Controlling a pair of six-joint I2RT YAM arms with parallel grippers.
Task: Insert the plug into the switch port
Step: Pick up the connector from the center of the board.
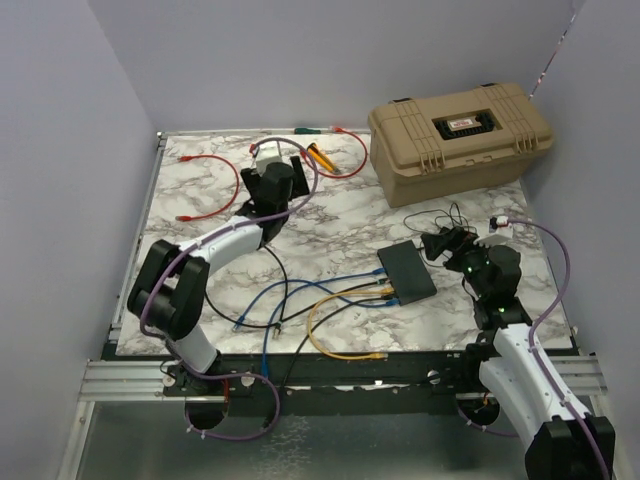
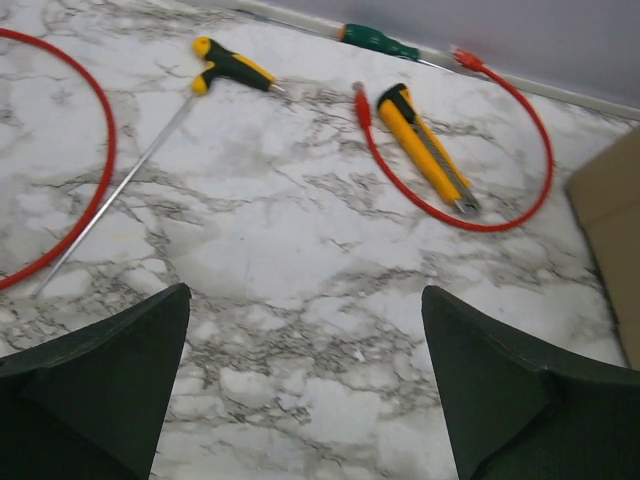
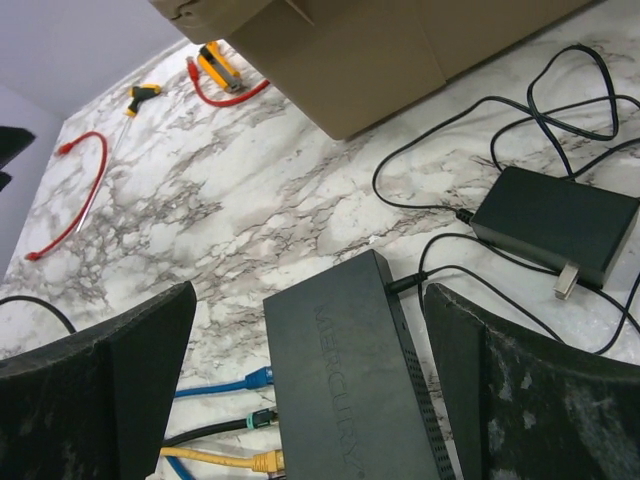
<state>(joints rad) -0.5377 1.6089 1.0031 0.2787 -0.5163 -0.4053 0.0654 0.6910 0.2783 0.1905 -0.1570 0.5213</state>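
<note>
While right arm [image 1: 497, 278] bends toward the switch [image 1: 406, 272], jaws wide, empty, left arm [image 1: 235, 240] stretched forward, jaws likewise.

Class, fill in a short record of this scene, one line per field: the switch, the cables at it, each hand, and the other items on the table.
switch: flat dark-grey box on the marble table, lettered MERCURY
port edge: blue cable, black cable and yellow cable reach it; seating unclear
left hand: open, empty, over bare table
right hand: open, empty, facing the switch, not touching it
nearby: power adapter, tan case
far side: red cables, yellow knife, screwdrivers
</note>
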